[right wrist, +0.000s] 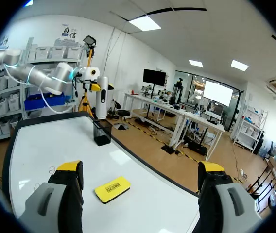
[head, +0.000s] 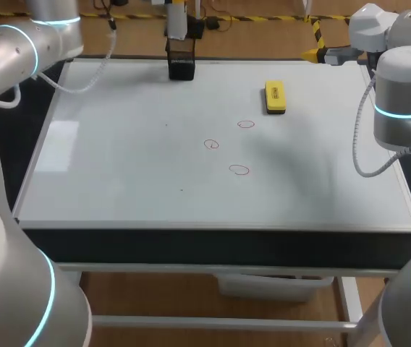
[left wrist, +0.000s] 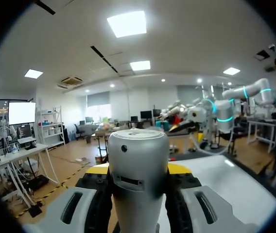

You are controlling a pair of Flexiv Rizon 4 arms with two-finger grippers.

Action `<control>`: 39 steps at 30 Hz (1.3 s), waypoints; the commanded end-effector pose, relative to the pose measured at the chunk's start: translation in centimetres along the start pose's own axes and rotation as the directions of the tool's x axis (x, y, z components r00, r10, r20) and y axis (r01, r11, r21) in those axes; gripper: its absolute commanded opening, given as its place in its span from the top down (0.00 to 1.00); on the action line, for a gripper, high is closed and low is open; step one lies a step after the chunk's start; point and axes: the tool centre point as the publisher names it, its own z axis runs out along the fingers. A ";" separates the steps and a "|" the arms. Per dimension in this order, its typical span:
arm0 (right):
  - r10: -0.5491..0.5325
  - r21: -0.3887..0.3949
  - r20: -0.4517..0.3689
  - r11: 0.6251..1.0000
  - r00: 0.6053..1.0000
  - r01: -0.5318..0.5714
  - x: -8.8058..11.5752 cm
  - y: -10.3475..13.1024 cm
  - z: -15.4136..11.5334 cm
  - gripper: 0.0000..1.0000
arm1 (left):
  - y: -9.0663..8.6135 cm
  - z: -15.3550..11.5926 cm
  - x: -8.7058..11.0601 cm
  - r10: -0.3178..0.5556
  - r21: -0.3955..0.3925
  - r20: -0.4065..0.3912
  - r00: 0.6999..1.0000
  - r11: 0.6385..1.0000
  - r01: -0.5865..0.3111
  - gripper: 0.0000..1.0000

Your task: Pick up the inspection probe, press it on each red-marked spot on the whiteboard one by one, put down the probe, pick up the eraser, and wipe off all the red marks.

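Lifting the probe (left wrist: 138, 145) from its holder (head: 181, 63) at the whiteboard's (head: 119, 159) 12 o'clock, I should pull straight up; my left end effector (left wrist: 139, 168) pinches it, right end effector (right wrist: 140, 187) spread.

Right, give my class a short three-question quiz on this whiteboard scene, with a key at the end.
1. True or false: the yellow eraser lies on top of a red mark.
2. How many red marks are on the whiteboard? A two, B three, C five.
3. Fill in: the probe sits between the fingers of the ____.
Key: 1 false; 2 B; 3 left tool.
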 end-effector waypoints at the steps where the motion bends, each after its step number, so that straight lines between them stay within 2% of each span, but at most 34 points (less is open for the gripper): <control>1: 0.000 0.001 -0.002 1.000 1.000 0.000 -0.1 0.0 0.0 0.00 | -0.7 -1.6 0.4 -0.012 -0.008 -0.239 0.971 1.000 0.010 1.00; 11: 0.000 0.001 -0.002 1.000 1.000 0.000 -0.1 0.0 0.0 0.00 | -0.8 -5.8 3.5 -0.035 -0.023 -0.102 0.994 0.999 0.033 1.00; 20: 0.000 0.001 -0.002 1.000 1.000 0.000 -0.1 0.0 0.0 0.00 | -0.6 -9.4 6.5 -0.047 -0.016 0.021 0.999 0.999 0.047 1.00; 31: 0.000 0.001 -0.002 1.000 1.000 0.000 -0.1 0.0 0.0 0.00 | 0.3 -12.9 9.4 -0.074 -0.014 0.162 0.984 0.997 0.077 1.00; 39: 0.000 0.001 -0.002 1.000 1.000 0.000 -0.1 0.0 0.0 0.00 | 1.2 -15.3 11.5 -0.088 -0.019 0.285 0.955 0.995 0.097 1.00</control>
